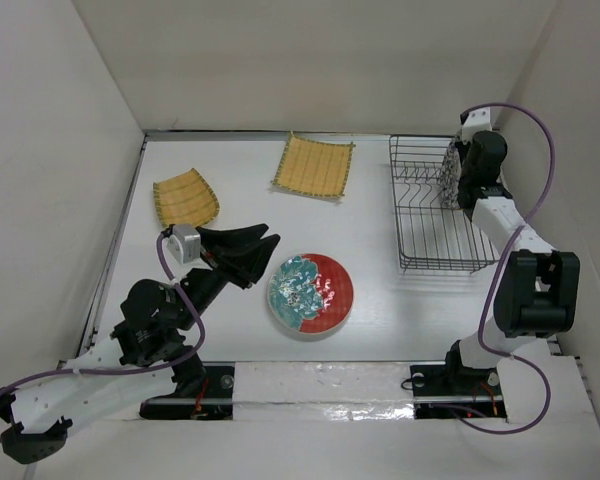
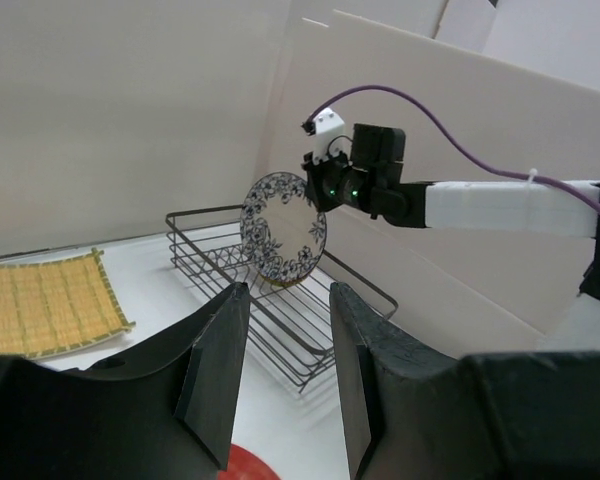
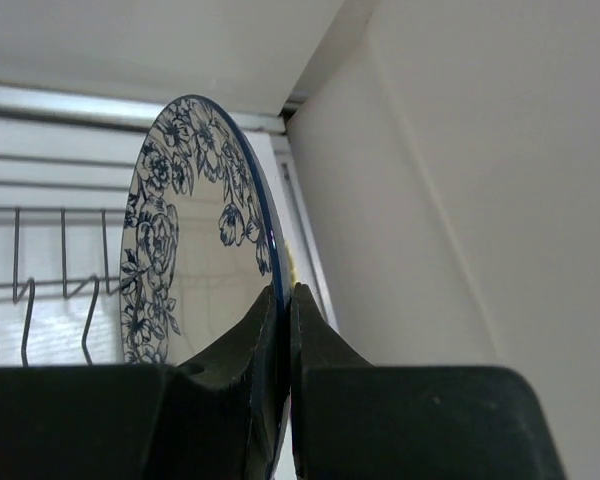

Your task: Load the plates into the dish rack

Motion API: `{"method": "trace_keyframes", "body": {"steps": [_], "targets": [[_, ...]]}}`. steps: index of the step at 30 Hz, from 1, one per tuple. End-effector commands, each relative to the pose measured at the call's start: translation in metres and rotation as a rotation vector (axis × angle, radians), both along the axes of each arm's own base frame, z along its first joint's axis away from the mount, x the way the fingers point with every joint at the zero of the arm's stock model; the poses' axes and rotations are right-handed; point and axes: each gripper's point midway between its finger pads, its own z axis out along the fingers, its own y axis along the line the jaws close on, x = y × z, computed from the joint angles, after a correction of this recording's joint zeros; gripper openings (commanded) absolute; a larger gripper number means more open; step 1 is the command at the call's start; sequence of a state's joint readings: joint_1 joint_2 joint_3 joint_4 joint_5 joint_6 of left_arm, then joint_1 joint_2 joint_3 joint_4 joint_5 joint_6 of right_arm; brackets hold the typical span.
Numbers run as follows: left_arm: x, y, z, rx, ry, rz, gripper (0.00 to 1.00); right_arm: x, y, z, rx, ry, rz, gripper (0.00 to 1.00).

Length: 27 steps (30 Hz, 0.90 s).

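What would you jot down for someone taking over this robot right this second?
Right gripper: shut on the black-and-white patterned plate, held upright at the far right corner of the dish rack; not yet released.
Left gripper: open, empty, hovering left of the red plate.
On the table: the red plate near the centre, and the square yellow plates toward the far left.
A sliver of yellow shows in the rack by the patterned plate; possibly the small yellow plate, cannot tell.
Left to do: release the patterned plate, then load the red and both square ones.
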<state>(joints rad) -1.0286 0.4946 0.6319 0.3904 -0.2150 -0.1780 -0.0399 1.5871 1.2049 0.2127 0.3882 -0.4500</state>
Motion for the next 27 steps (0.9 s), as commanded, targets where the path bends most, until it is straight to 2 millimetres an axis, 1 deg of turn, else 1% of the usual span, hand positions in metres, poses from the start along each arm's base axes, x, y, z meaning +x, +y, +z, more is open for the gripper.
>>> {"method": "trace_keyframes", "body": {"steps": [1,3,4,7,8,9,11,12,14,15,16,17,19,20,21,22,23,24,25,26,27], "targets": [[-0.014,-0.007,0.016,-0.031,-0.073,-0.075,0.35,-0.009,-0.004,0.065,0.035,-0.269,-0.024,0.00],[-0.013,-0.008,0.016,-0.028,-0.074,-0.076,0.36,-0.008,-0.004,0.058,0.045,-0.265,-0.029,0.00],[-0.011,-0.006,0.016,-0.034,-0.067,-0.063,0.36,-0.007,-0.001,0.056,0.046,-0.260,-0.026,0.00],[-0.003,-0.002,0.013,-0.032,-0.035,-0.013,0.36,-0.004,-0.003,0.050,0.056,-0.244,-0.043,0.01],[-0.002,-0.001,0.012,-0.031,-0.030,-0.009,0.36,-0.005,-0.006,0.046,0.058,-0.236,-0.069,0.08],[-0.002,-0.001,0.012,-0.032,-0.029,-0.007,0.36,-0.004,-0.003,0.042,0.068,-0.234,-0.079,0.11],[-0.002,-0.001,0.011,-0.032,-0.030,-0.008,0.36,-0.006,-0.006,0.040,0.084,-0.241,-0.107,0.23],[-0.002,-0.001,0.011,-0.031,-0.031,-0.007,0.36,-0.007,-0.007,0.040,0.106,-0.255,-0.121,0.37],[-0.002,-0.001,0.011,-0.032,-0.029,-0.007,0.36,-0.013,-0.009,0.047,0.136,-0.285,-0.147,0.51],[-0.002,-0.001,0.011,-0.030,-0.029,-0.006,0.36,-0.013,-0.003,0.050,0.172,-0.303,-0.137,0.55],[-0.001,-0.001,0.011,-0.031,-0.027,-0.004,0.36,-0.017,-0.002,0.059,0.189,-0.325,-0.132,0.57],[-0.001,-0.001,0.011,-0.031,-0.027,-0.004,0.36,-0.020,-0.001,0.063,0.204,-0.329,-0.135,0.63],[-0.001,-0.001,0.011,-0.029,-0.027,-0.002,0.36,-0.023,0.013,0.072,0.250,-0.354,-0.109,0.64],[0.000,-0.001,0.010,-0.028,-0.026,-0.002,0.36,-0.029,0.017,0.080,0.263,-0.364,-0.100,0.64],[0.000,-0.002,0.010,-0.027,-0.025,0.000,0.36,-0.031,0.029,0.084,0.295,-0.378,-0.080,0.65],[0.000,-0.001,0.010,-0.028,-0.024,0.002,0.36,-0.035,0.037,0.087,0.320,-0.388,-0.069,0.65],[0.001,-0.001,0.009,-0.027,-0.023,0.004,0.36,-0.045,0.045,0.097,0.348,-0.400,-0.049,0.65],[0.001,-0.001,0.009,-0.026,-0.021,0.005,0.36,-0.049,0.059,0.099,0.378,-0.403,-0.003,0.64],[0.001,-0.001,0.009,-0.027,-0.021,0.008,0.36,-0.054,0.084,0.093,0.458,-0.403,0.048,0.58],[0.002,-0.001,0.008,-0.022,-0.017,0.013,0.36,-0.060,0.099,0.090,0.504,-0.396,0.089,0.44],[0.003,0.000,0.008,-0.023,-0.018,0.016,0.36,-0.072,0.127,0.103,0.601,-0.417,0.214,0.17]]}}
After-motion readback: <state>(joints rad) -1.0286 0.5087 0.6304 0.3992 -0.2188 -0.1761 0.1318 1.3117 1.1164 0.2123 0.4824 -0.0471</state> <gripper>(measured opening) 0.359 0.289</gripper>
